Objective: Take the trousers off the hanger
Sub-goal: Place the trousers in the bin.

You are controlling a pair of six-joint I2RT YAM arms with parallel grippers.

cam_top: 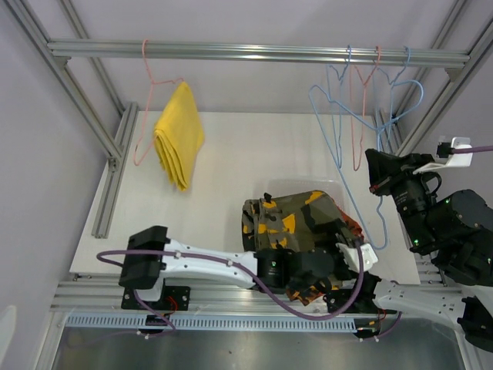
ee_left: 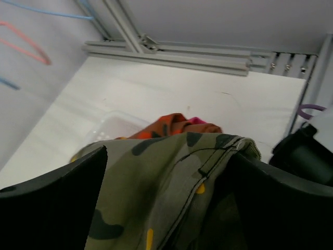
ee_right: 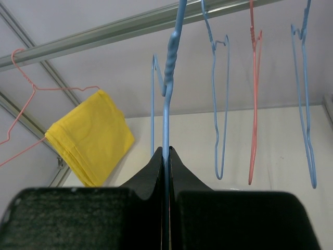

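Observation:
The olive-yellow camouflage trousers [cam_top: 296, 216] lie on top of a pile on the table. The orange camouflage trousers [cam_top: 350, 227] show under them. My left gripper [cam_top: 333, 270] is at the pile's near edge, jaws wide apart. The olive cloth [ee_left: 166, 192] lies between them. Orange camouflage [ee_left: 166, 125] and a bit of magenta-pink [ee_left: 196, 121] peek out beyond. The blue patterned trousers are hidden. The yellow trousers [cam_top: 179, 135] hang on a pink hanger [cam_top: 146, 116] at the left. My right gripper [ee_right: 167, 151] is shut on the wire of an empty blue hanger [ee_right: 167, 78].
More empty blue hangers [cam_top: 339, 116] and a pink one [cam_top: 360, 108] hang from the top rail [cam_top: 254, 52] at the right. A translucent tray [ee_left: 112, 125] lies under the pile. Aluminium frame posts stand at the left [cam_top: 115, 169] and right.

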